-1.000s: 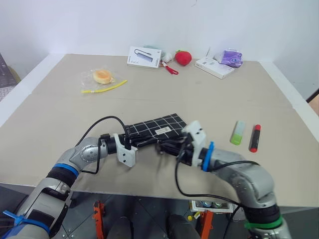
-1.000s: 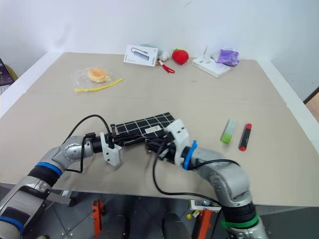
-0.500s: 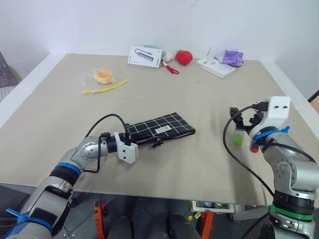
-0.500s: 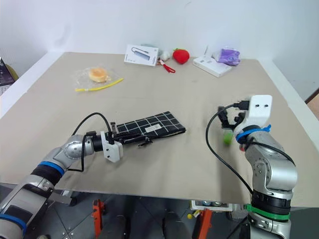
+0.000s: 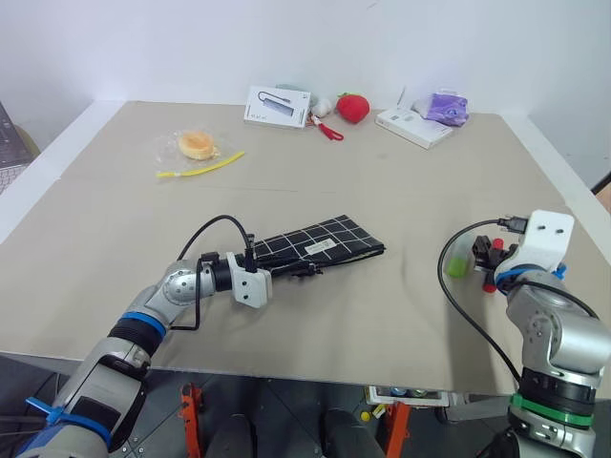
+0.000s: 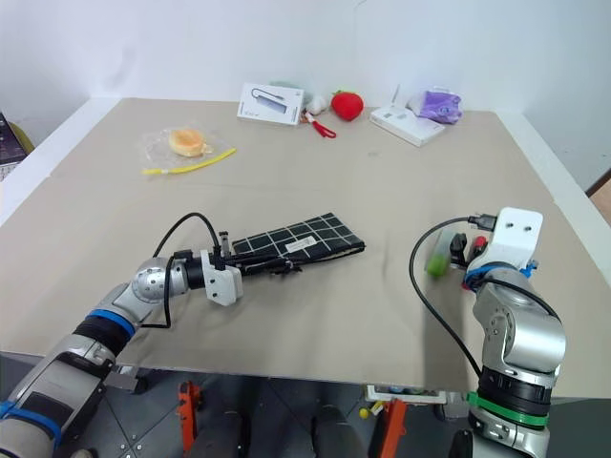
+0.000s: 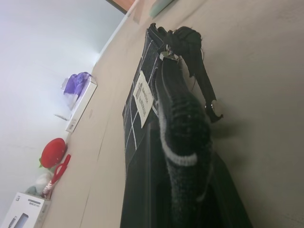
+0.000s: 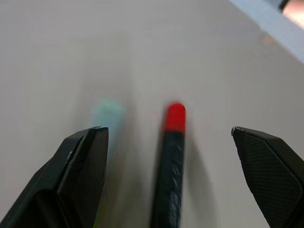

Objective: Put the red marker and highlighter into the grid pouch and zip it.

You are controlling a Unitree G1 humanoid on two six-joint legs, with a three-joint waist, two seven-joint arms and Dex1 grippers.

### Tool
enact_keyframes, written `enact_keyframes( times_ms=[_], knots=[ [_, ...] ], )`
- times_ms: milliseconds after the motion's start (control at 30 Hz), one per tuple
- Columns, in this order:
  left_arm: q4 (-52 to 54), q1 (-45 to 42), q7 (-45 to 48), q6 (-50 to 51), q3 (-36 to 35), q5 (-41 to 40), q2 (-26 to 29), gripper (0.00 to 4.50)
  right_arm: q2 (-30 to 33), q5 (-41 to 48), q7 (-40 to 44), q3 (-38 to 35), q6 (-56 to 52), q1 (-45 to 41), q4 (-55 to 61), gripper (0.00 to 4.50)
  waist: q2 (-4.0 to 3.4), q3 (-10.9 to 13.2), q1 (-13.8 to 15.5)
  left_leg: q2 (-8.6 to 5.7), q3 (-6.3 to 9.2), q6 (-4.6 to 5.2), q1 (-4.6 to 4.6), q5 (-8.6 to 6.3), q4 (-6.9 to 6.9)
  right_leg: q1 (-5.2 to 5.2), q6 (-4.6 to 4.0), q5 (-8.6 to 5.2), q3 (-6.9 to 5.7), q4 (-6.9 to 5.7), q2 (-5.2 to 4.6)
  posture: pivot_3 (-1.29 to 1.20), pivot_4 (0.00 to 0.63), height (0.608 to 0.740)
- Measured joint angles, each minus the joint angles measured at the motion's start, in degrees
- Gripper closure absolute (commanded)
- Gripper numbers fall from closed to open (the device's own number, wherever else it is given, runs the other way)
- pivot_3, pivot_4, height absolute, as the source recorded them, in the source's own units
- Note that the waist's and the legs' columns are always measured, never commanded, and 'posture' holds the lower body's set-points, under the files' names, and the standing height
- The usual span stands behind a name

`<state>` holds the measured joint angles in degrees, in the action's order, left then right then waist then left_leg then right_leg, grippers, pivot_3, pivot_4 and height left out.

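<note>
Your right gripper has left the mouth of the grid pouch within the last second and swung out to the two pens, its jaws now spread wide. In its wrist view the red marker lies on the worktop between the two fingers, running along the way they point, and the highlighter sits just inside the one finger, close beside the marker. That reads as the pouch-opening step being over and the first pick about to start; with both pens so close together, you risk catching or nudging the highlighter when you close on the marker. Your left gripper is clamped shut on the pouch's near end, holding it slightly raised off the worktop. The pouch looks flat, and whether its zip stands open you cannot tell from here; nothing shows inside it, and both pens are still outside.
</note>
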<state>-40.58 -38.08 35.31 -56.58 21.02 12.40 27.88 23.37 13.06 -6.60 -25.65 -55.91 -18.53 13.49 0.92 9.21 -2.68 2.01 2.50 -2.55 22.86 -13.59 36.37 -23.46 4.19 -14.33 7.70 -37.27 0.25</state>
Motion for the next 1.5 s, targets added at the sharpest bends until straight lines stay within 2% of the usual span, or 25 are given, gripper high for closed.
enact_keyframes(
  times_ms=[167, 200, 267, 467, 500, 667, 700, 800, 867, 967, 1067, 1200, 1500],
  knots=[
    [0.04, 0.05, 0.67, 0.75, -0.23, -0.74, -0.27, 4.5, -0.05, -0.84, -0.43, -1.16, -1.61, 0.25, -1.67, 0.03, -0.05, 0.03, -0.02, -0.02, 0.02, 0.01, 0.0, 0.01, 0.0, 0.0, 0.01, 0.0, -0.01, 0.0, 0.0, 0.0, 0.15, 0.734],
    [0.09, 0.05, 1.0, 0.85, -0.25, -1.15, -0.43, 4.5, -0.05, -0.94, -0.25, -1.28, -2.11, 0.29, -1.98, 0.27, -0.05, 0.03, -0.03, -0.02, 0.02, 0.01, 0.0, 0.0, 0.0, 0.0, 0.01, 0.0, -0.01, 0.0, 0.0, 0.0, 0.15, 0.734],
    [0.43, 0.06, 1.33, 1.06, -0.26, -1.49, -0.7, 4.5, -0.22, -0.9, 0.06, -1.38, -2.81, 0.35, -2.51, 0.86, -0.06, 0.04, -0.05, -0.02, 0.02, 0.02, 0.01, 0.0, 0.0, 0.0, 0.0, 0.0, -0.01, 0.0, 0.0, 0.0, 0.15, 0.734],
    [1.05, 0.05, 1.53, 2.05, -0.76, -2.35, -1.45, 4.5, -0.63, -0.85, 0.48, -2.14, -4.27, -0.34, -3.22, 3.71, -0.05, 0.03, 0.04, -0.06, 0.13, 0.02, 0.05, 0.0, 0.03, 0.04, -0.01, 0.0, -0.12, 0.01, -0.05, 0.0, 0.15, 0.734],
    [1.1, 0.05, 1.55, 2.1, -0.86, -2.46, -1.52, 4.5, -0.51, -0.85, 0.57, -2.18, -4.36, -0.42, -3.31, 3.91, -0.04, 0.03, 0.05, -0.08, 0.13, 0.02, 0.05, 0.0, 0.03, 0.04, -0.01, 0.0, -0.13, 0.01, -0.07, 0.0, 0.15, 0.734],
    [1.2, 0.05, 1.82, 3.05, -1.38, -3.98, -1.88, 4.5, -0.68, -0.25, 1.09, -4.45, -2.6, -1.77, -5.44, 3.94, -0.05, 0.04, 0.02, -0.22, 0.12, 0.04, 0.09, 0.01, 0.09, 0.04, 0.03, 0.02, -0.12, 0.01, -0.22, 0.0, 0.15, 0.734],
    [1.35, 0.05, 2.38, 3.42, -1.48, -4.59, -1.92, 4.5, 0.0, 0.19, 3.22, -4.83, 0.13, -2.13, -6.68, 3.94, -0.12, 0.08, -0.03, -0.24, 0.11, 0.04, 0.1, 0.02, 0.1, 0.04, 0.04, 0.03, -0.11, 0.01, -0.23, 0.0, 0.15, 0.734],
    [2.18, 0.06, 4.12, 5.12, -1.77, -6.7, -2.36, 4.5, 10.52, 1.69, 21.19, 2.9, 14.04, -2.63, -5.59, 3.94, -0.8, 0.53, -0.37, -0.4, -0.02, 0.11, 0.2, 0.04, 0.11, -0.08, 0.32, -0.02, 0.02, 0.03, -0.39, 0.0, 0.15, 0.734],
    [3.18, 0.04, 5.2, 5.84, -1.77, -7.67, -2.74, 4.5, 17.16, 5.3, 34.75, 6.19, 20.22, -2.79, -0.19, 3.94, -0.76, 0.53, -0.58, -0.31, 0.2, 0.25, 0.2, -0.04, 0.09, -0.02, 0.3, -0.09, -0.17, 0.04, -0.27, 0.0, 0.15, 0.734],
    [3.46, -0.01, 6.81, 7.08, -1.77, -8.73, -2.96, 4.5, 24.53, 10.74, 50.37, 10.08, 23.14, -0.99, 5.41, 3.94, -0.53, 0.47, -0.54, -0.26, 0.6, 0.38, 0.25, -0.13, 0.12, 0.1, -0.05, -0.08, -0.5, 0.05, -0.2, 0.0, 0.15, 0.734],
    [3.54, -0.01, 8.55, 8.47, -1.92, -10.21, -2.98, 4.5, 31.25, 10.51, 60.42, 15.9, 24.62, 0.57, 4.96, 3.94, -0.52, 0.51, -0.07, -0.43, 0.61, 0.37, 0.39, -0.12, 0.19, 0.04, -0.21, 0.0, -0.57, 0.05, -0.42, 0.0, 0.15, 0.734],
    [5.39, -0.25, 10.14, 10.5, -2.89, -11.43, -3.48, 4.5, 37.08, 5.8, 66.85, 21.67, 29.86, -0.66, 2.91, 3.94, -0.42, 0.57, -0.04, -0.49, 0.61, 0.32, 0.42, -0.09, 0.3, 0.08, -0.17, 0.0, -0.6, 0.05, -0.51, 0.0, 0.15, 0.734],
    [8.55, -0.33, 11.23, 12.13, -3.59, -11.93, -4.08, 4.5, 37.13, -1.73, 68.71, 27.33, 36.98, -3.02, -4.29, 3.94, -0.4, 0.58, -0.03, -0.47, 0.67, 0.22, 0.4, -0.03, 0.29, 0.07, -0.22, 0.05, -0.67, 0.0, -0.48, 0.0, 0.15, 0.734]
  ],
)
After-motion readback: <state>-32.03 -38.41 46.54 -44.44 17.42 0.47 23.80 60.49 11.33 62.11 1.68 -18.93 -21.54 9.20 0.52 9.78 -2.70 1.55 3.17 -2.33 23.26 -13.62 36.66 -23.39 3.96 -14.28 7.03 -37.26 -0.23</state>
